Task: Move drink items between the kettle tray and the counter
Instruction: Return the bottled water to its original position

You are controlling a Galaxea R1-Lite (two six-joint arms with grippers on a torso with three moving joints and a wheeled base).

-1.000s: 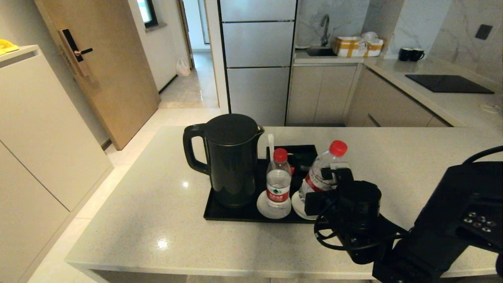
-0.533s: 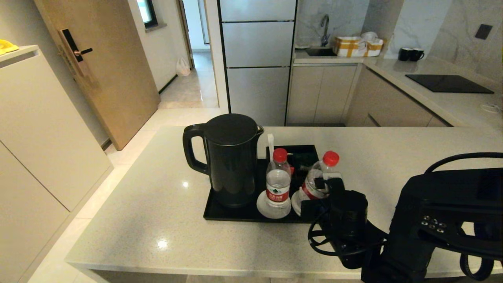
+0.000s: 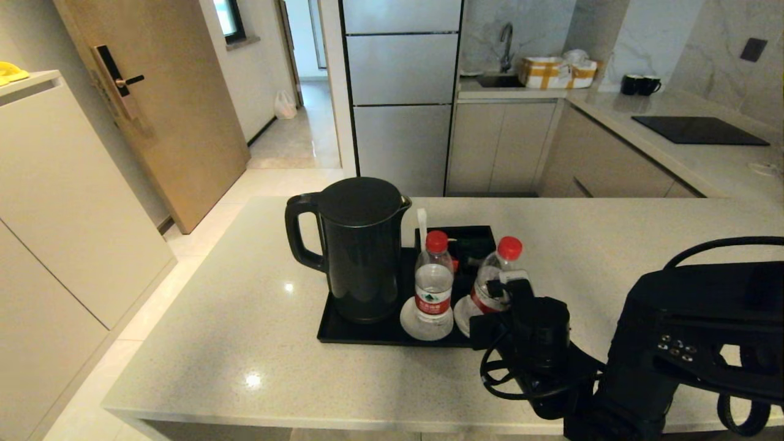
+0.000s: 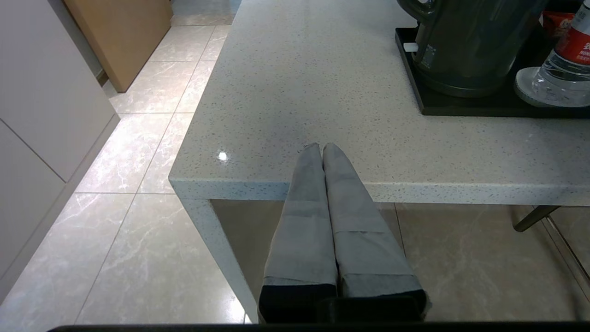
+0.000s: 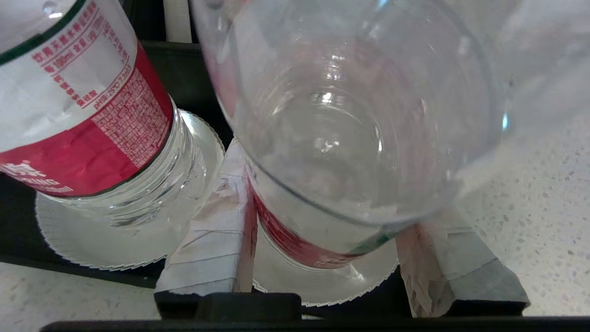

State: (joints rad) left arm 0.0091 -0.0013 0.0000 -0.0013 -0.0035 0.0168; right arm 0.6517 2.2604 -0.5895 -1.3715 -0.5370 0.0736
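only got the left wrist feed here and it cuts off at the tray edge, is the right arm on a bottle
Observer: Yes. The right gripper has a finger on each side of the right bottle.
Operator: is that bottle upright
Observer: No, the head view shows it tilted, cap leaning right, over its coaster.
Operator: second bottle ok
Observer: The left bottle stands upright on its own coaster on the kettle tray.
Operator: anything behind them
Observer: A black compartment box at the tray's back.
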